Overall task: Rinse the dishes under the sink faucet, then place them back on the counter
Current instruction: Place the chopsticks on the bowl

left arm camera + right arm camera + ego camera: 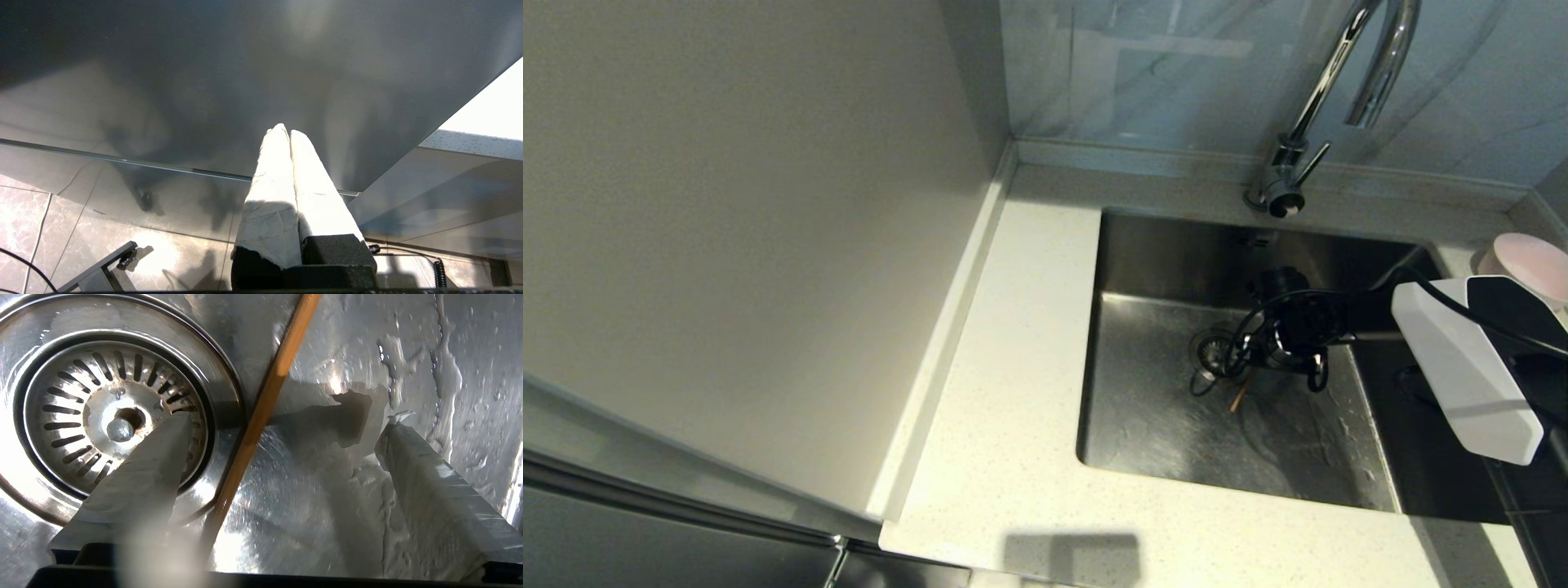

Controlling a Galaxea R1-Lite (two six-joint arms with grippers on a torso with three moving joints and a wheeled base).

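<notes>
No readable text, label, brand, number or sign shows in any of the three views.
</notes>
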